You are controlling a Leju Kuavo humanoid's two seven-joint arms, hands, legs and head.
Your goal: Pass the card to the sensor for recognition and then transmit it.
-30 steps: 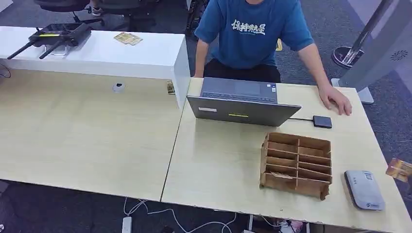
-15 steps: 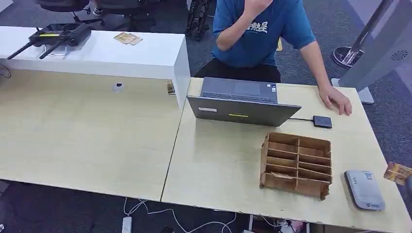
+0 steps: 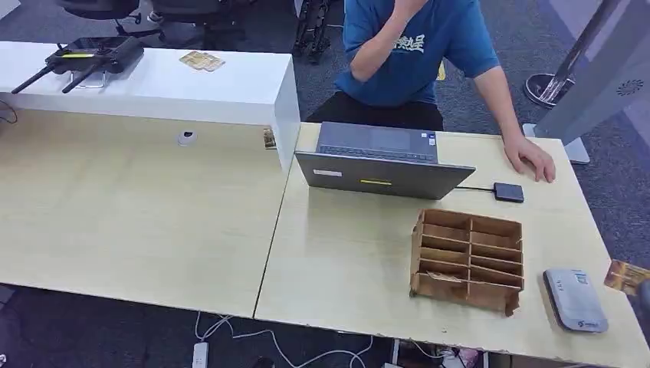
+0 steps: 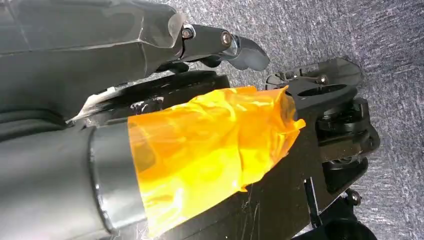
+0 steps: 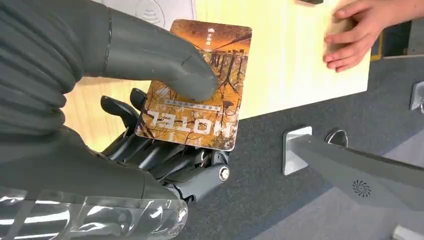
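Thumb pinching hotel card [image 5: 197,85] flat against fingers [image 5: 150,150] of right hand [image 5: 125,100], off table's right near edge beside sensor [image 3: 575,299]; thin, stiff, light, likely slick, so keep grip on lower half.

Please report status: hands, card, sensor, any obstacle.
Right hand holds card, beside table's right edge. Left hand hangs over floor, state unclear. Card short of sensor. Nothing between them; person's hand rests farther off.
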